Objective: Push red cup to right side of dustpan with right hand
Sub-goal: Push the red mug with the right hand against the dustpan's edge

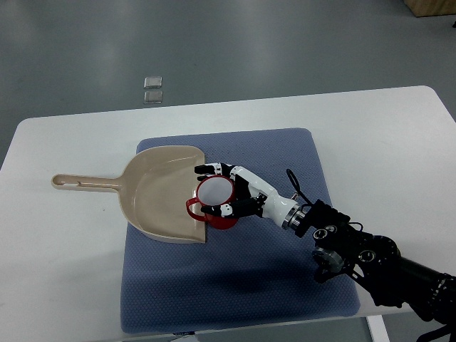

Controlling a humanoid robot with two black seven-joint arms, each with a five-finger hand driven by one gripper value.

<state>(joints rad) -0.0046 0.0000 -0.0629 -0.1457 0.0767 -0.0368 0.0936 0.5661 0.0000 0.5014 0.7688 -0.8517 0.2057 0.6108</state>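
Note:
A red cup [215, 201] with a white inside stands upright at the open right edge of a beige dustpan [157, 189], partly over its rim. The dustpan lies on a blue mat [285, 285], its handle pointing left. My right hand [222, 191] reaches in from the lower right. Its white and black fingers [209, 169] curl around the cup's far and near sides, touching it. The cup's handle points to the lower left. The left hand does not show.
The blue mat lies on a white table [399, 135]. Two small clear squares [152, 89] lie on the grey floor beyond the table's far edge. The black right forearm [370, 260] crosses the mat's lower right corner.

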